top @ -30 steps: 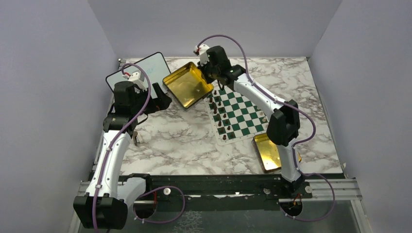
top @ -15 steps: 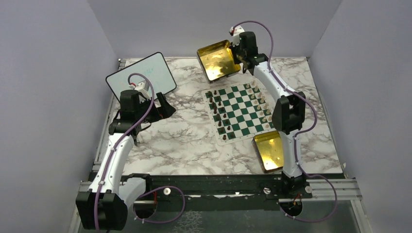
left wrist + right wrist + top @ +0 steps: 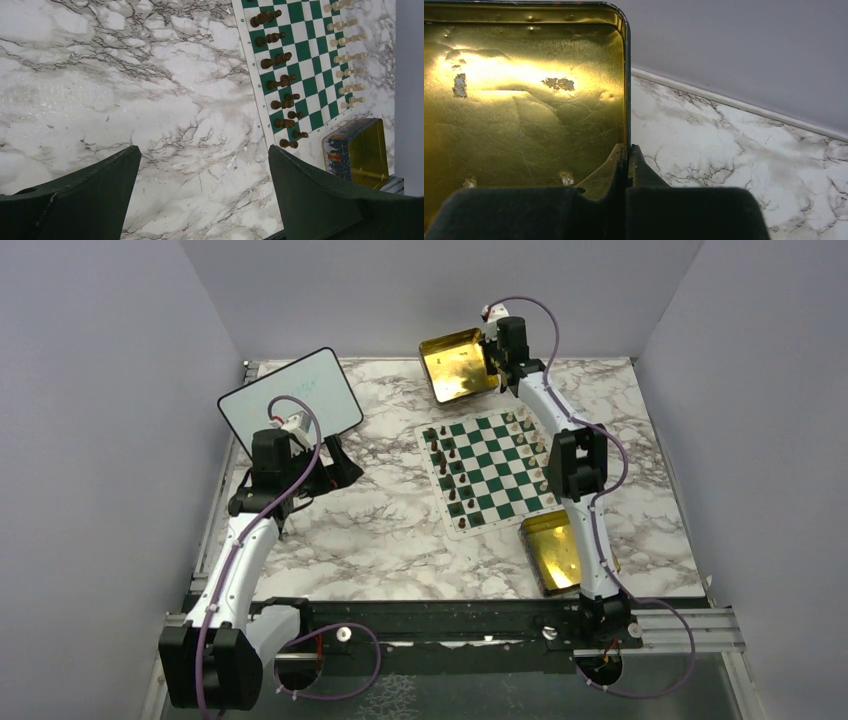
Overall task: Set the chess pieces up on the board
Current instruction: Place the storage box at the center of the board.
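Observation:
The green and white board [image 3: 490,472] lies right of the table's middle. Dark brown chess pieces [image 3: 448,472] stand along its left side and cream-white pieces [image 3: 535,455] along its right side. The left wrist view shows the board [image 3: 300,55] with the dark pieces [image 3: 280,80] and the cream pieces [image 3: 347,60]. My right gripper [image 3: 492,362] is shut on the wall of an empty gold tin [image 3: 457,365] at the table's far edge, beyond the board; its fingers pinch the tin's rim [image 3: 626,100]. My left gripper [image 3: 340,462] is open and empty over bare marble [image 3: 200,150], left of the board.
A white whiteboard with a black rim [image 3: 290,400] lies at the far left, behind my left arm. A second gold tin [image 3: 553,552] sits by the board's near right corner, also in the left wrist view [image 3: 357,150]. The back wall is close behind the held tin.
My right gripper has carried the gold tin from the board's far left corner down and to the back edge of the table. My left arm has sunk slightly.

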Available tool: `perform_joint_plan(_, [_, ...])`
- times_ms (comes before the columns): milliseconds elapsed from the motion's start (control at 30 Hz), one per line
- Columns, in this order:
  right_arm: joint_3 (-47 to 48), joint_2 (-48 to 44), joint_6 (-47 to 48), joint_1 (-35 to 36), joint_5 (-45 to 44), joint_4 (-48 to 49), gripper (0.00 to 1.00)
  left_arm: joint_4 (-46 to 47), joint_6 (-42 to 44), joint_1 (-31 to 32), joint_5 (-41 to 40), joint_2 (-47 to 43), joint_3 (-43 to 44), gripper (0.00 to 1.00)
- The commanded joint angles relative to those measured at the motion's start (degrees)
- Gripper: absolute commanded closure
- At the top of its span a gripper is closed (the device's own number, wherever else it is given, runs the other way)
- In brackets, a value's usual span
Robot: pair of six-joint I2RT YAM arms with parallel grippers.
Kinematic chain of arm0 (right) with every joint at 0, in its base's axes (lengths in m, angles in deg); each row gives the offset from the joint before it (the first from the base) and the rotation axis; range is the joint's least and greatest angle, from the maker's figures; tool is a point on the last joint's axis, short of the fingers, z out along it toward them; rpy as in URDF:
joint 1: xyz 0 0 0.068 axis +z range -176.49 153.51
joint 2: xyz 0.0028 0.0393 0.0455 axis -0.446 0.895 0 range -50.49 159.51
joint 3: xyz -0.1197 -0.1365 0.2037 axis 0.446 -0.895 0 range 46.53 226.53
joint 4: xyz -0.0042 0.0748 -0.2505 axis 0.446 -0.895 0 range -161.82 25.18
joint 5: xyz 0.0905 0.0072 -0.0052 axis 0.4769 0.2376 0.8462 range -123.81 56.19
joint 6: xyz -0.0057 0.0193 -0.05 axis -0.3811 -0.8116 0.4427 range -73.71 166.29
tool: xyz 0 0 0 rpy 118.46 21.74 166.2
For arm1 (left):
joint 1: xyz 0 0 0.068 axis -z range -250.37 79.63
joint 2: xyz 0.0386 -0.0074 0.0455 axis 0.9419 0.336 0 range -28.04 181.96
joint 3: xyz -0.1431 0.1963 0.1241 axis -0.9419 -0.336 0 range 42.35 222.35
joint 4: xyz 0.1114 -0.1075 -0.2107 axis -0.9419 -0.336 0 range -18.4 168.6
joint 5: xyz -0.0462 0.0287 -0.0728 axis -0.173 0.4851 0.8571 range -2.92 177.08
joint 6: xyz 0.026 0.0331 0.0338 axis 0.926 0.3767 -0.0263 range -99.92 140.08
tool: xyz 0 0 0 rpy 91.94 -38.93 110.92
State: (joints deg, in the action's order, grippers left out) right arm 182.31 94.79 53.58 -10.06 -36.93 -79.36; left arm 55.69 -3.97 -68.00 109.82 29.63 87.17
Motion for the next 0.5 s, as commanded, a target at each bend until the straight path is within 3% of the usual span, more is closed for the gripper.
perform_joint_plan(0, [3.77, 2.75, -1.4, -0.59, 0.84, 4.7, 0.99, 1.56, 1.18, 0.16, -0.15, 0.51, -0.87, 0.01])
perform_joint_plan(467, [3.29, 7.77, -2.0, -0.87, 0.39, 6.43, 0.92, 1.68, 2.43, 0.18, -0.88, 1.61, -1.05, 0.01])
